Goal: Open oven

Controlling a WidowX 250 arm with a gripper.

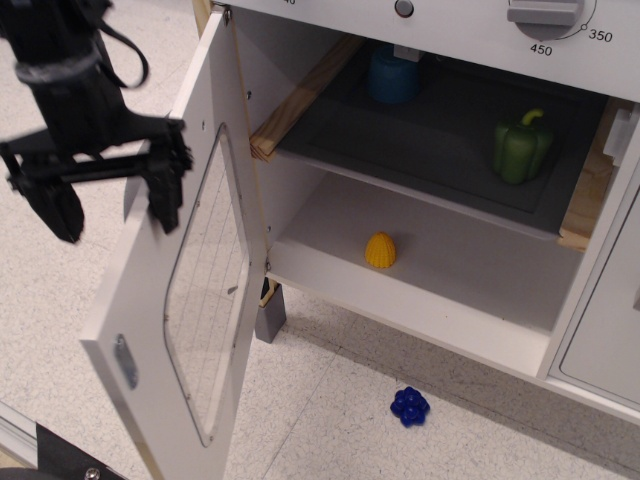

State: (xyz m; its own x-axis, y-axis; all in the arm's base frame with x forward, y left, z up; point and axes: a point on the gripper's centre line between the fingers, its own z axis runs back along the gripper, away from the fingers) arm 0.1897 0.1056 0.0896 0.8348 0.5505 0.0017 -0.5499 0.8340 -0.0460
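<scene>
White toy oven (430,200) with its wire-lined window door (185,290) swung wide open; black gripper (110,205) hangs spread beside it, holding nothing.

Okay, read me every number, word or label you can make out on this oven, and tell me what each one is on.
"450" on the white dial panel, below the grey dial.
"350" on the same panel, right of the dial.
A partial number at the panel's top edge, left of the round button, is cut off and unreadable.
No text shows on the open door or the items inside.
</scene>
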